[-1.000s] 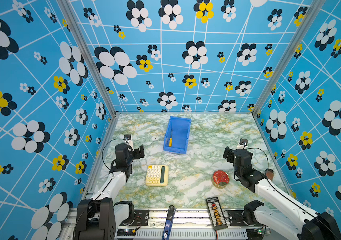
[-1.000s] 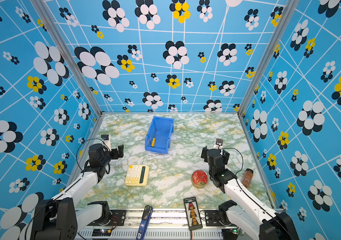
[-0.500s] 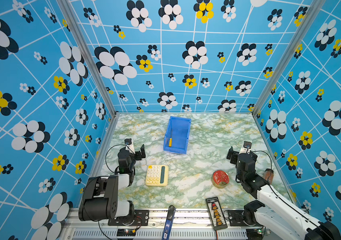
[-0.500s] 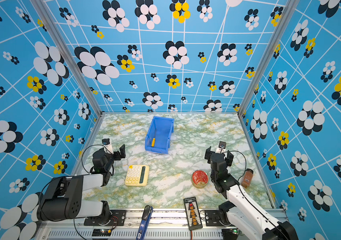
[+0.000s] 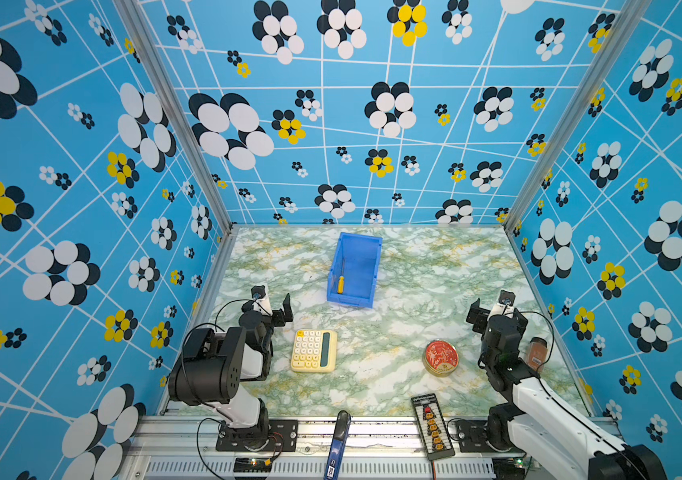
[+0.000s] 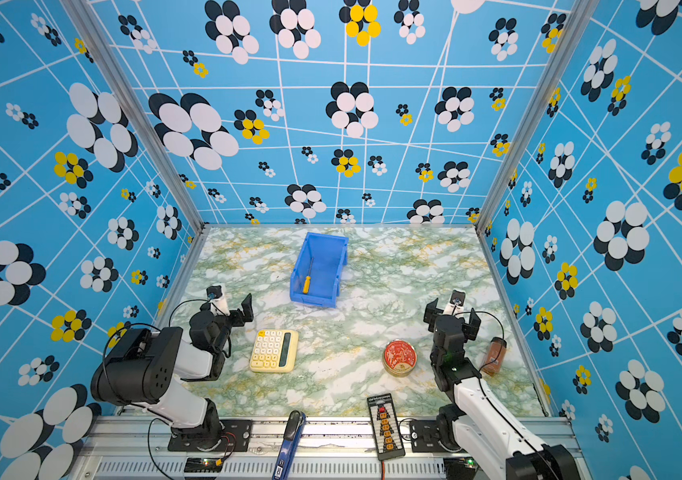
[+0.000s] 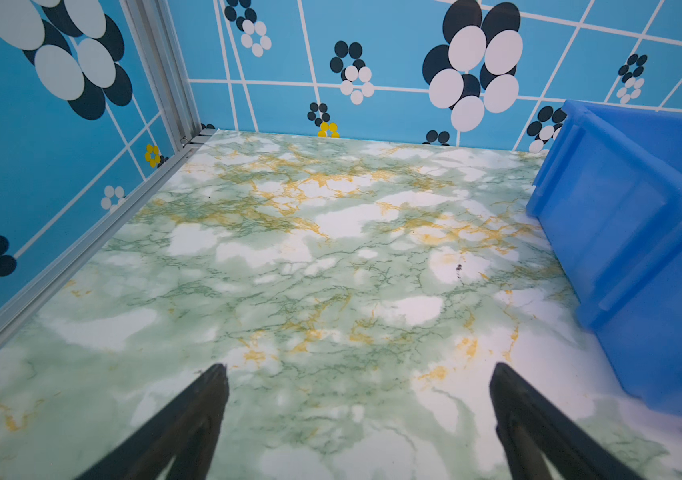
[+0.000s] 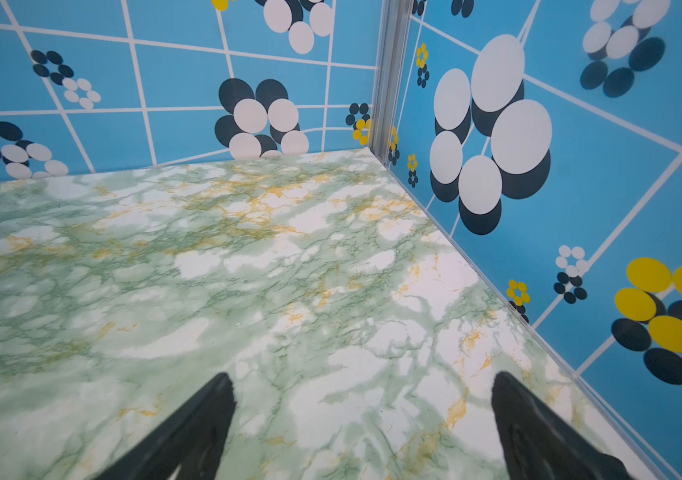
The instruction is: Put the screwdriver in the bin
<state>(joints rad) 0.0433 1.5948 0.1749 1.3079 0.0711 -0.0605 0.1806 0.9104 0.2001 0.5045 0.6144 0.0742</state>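
The screwdriver (image 5: 341, 284) (image 6: 307, 284), yellow-handled with a thin shaft, lies inside the blue bin (image 5: 375, 266) (image 6: 341, 266) along its left wall, in both top views. The bin stands at the middle back of the marble table. My left gripper (image 5: 273, 306) (image 6: 232, 306) hovers open at the front left, apart from the bin. In the left wrist view its jaws (image 7: 359, 368) stand wide over bare marble, with the bin (image 7: 630, 232) off to one side. My right gripper (image 5: 497, 316) (image 6: 452, 317) (image 8: 362, 376) is open and empty at the front right.
A cream calculator (image 5: 314, 350) lies beside the left arm. A round red tin (image 5: 441, 357) and a brown bottle (image 5: 536, 353) sit by the right arm. A dark blue tool (image 5: 339, 440) and a black connector board (image 5: 432, 426) lie at the front rail.
Both grippers have shifted only a little, the left arm folding up over its base. The screwdriver has stayed in the bin and both grippers have stayed open.
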